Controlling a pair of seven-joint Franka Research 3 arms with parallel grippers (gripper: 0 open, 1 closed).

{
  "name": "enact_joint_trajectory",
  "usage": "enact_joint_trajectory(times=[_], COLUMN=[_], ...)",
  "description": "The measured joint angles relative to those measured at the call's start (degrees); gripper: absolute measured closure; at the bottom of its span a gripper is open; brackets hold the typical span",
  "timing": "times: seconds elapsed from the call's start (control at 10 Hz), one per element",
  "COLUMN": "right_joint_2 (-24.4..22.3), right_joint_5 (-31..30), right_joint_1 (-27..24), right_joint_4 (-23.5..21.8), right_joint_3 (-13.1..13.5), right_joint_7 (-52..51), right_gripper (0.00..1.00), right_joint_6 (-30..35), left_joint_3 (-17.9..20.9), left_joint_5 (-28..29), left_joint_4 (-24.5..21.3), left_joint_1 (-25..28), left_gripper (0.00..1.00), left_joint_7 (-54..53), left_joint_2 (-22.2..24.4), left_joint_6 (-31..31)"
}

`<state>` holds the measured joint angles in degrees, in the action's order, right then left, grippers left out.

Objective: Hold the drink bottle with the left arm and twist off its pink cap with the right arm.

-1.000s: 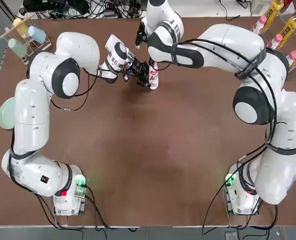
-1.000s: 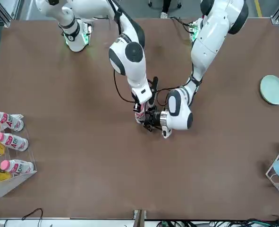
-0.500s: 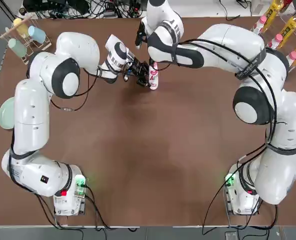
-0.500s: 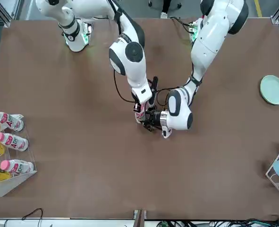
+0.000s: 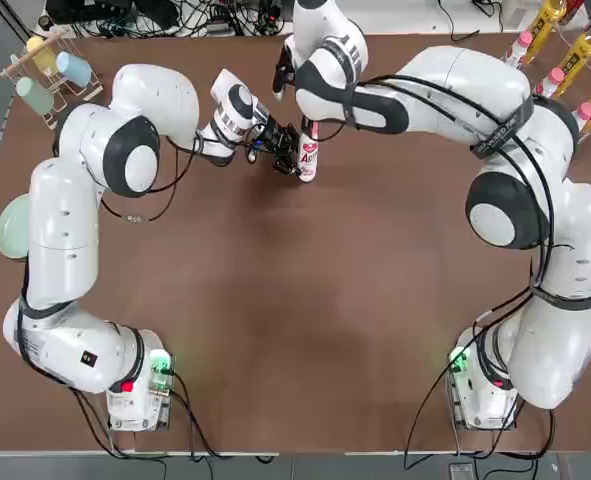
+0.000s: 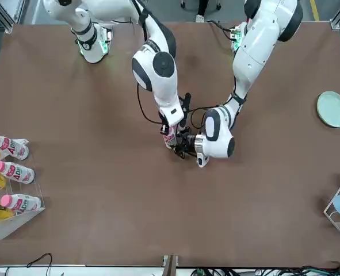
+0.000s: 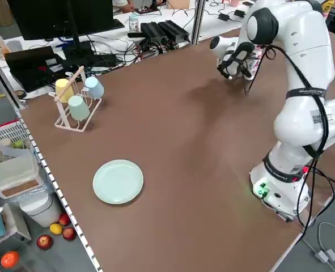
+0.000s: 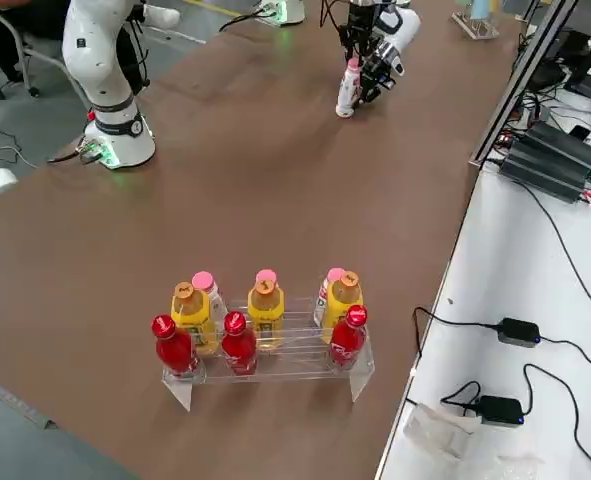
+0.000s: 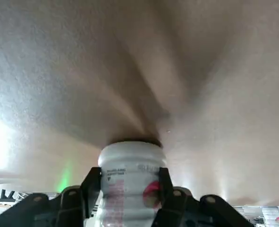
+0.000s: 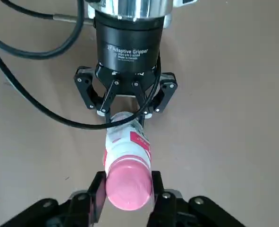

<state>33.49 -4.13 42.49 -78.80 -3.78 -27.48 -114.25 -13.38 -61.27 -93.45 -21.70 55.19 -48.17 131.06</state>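
1. Two stands keep to my far left, the pale green plate point(image 5: 13, 228) and the cup rack point(image 5: 63, 80); neither is near the work.
2. My left claw point(image 9: 129, 182), out over the far side of the worktop point(image 5: 275, 300), is clenched around the drink bottle point(image 9: 130, 189). I cannot tell whether its base touches the surface. If my hold on those smooth sides is too light, the twist could spin the whole bottle; squeeze too hard, and the plastic could buckle.
3. A black cable point(image 10: 82, 126) loops across in front of the bottle, near its base end. A wide turn of either wrist could drag it and tug the bottle out of line.
4. The pink cap point(image 10: 129, 187) is on the bottle, between the fingers of my right claw point(image 10: 130, 177), which is closed on it. If I turn off the cap's axis, I could slip from its rim or tilt the bottle; once the cap loosens, a jerk could spill the drink.
5. More bottles wait in the clear rack point(image 6: 14, 224) at my far right, well apart.
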Motion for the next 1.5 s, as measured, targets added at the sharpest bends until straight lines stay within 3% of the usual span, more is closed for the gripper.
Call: enact_joint_trajectory(times=[0.9,1.2,1.5], right_joint_2=[-0.73,-2.04,-2.07], right_joint_5=[-0.15,-0.37,-1.02], right_joint_1=[-0.92,-3.62,-9.92], right_joint_4=[1.02,1.05,-0.36], right_joint_3=[0.74,0.95,1.23], right_joint_7=[0.00,-0.36,-2.03], right_gripper=[0.57,0.57,0.57], right_joint_6=[0.11,3.61,5.92], left_joint_3=[0.07,0.06,0.05], left_joint_5=[1.33,1.44,1.64], left_joint_4=[-0.32,-0.31,-0.29], left_joint_1=[0.14,0.19,0.30], left_gripper=[0.45,0.45,0.49], left_joint_7=[-0.21,-0.21,-0.21], left_joint_2=[0.00,0.01,0.02], left_joint_6=[-2.54,-2.66,-2.88])
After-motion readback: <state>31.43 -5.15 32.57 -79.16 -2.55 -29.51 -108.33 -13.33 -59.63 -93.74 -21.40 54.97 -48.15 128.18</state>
